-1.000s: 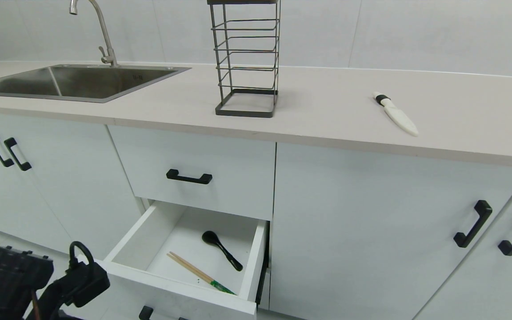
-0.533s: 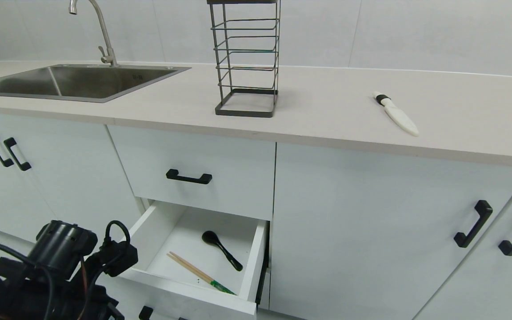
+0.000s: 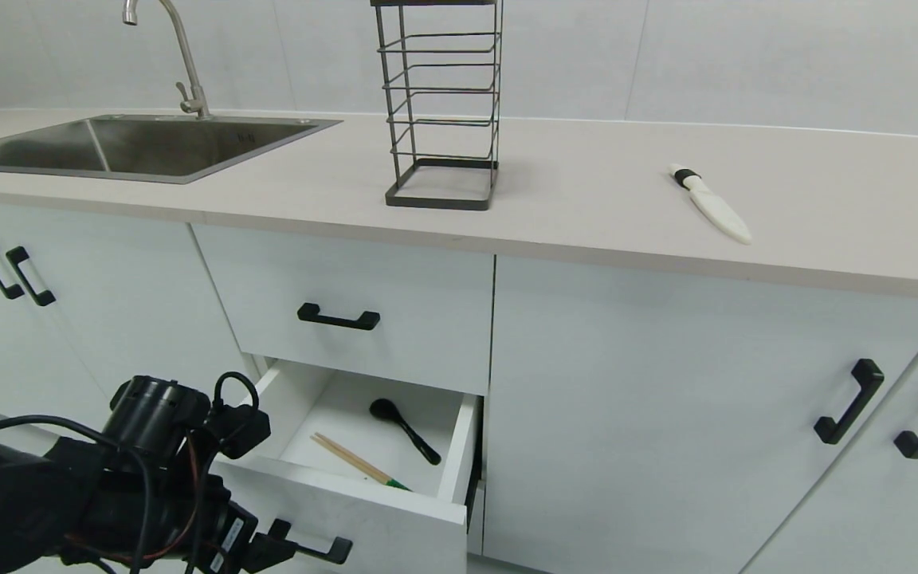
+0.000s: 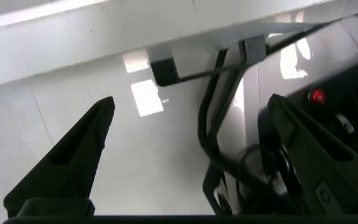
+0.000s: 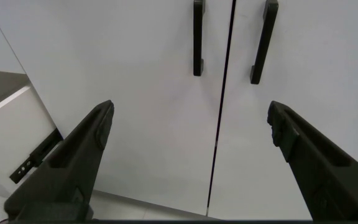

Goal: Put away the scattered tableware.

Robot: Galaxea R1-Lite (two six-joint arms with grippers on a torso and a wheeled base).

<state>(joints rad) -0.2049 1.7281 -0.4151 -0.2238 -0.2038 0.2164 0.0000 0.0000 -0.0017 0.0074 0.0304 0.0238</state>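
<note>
1. Lower left of the head view: the left arm point(image 3: 108, 494) is low beside the open drawer point(image 3: 347, 514), close to the drawer handle point(image 3: 322, 549). The left wrist view looks out through the left gripper point(image 4: 191, 149), its jaws spread wide and holding nothing, with pale floor beyond.

2. Inside the drawer, lower centre: a black spoon point(image 3: 404, 430) and a pair of chopsticks point(image 3: 359, 462) lie apart on the white floor, already stowed.

3. The right wrist view has the right gripper point(image 5: 188, 155) facing a pair of cabinet doors point(image 5: 135, 93) with black handles, jaws wide apart and empty.

4. Right of centre, on the countertop point(image 3: 586, 215): the white knife point(image 3: 708, 203), apparently sheathed and black-banded near one end, lies flat and well apart from everything else. This piece is still out. It looks light, stiff and smooth, so probably slippery. The best hold is likely a pinch across its narrow width at the thicker part just past the band, not at the tapered tip.

5. Farther back: a wire rack point(image 3: 443, 104) at upper centre and a sink point(image 3: 140, 147) at upper left.

6. The head view supplies the counter and the drawer's contents. The wrist views supply the jaw spread and close-up cabinet fronts.
</note>
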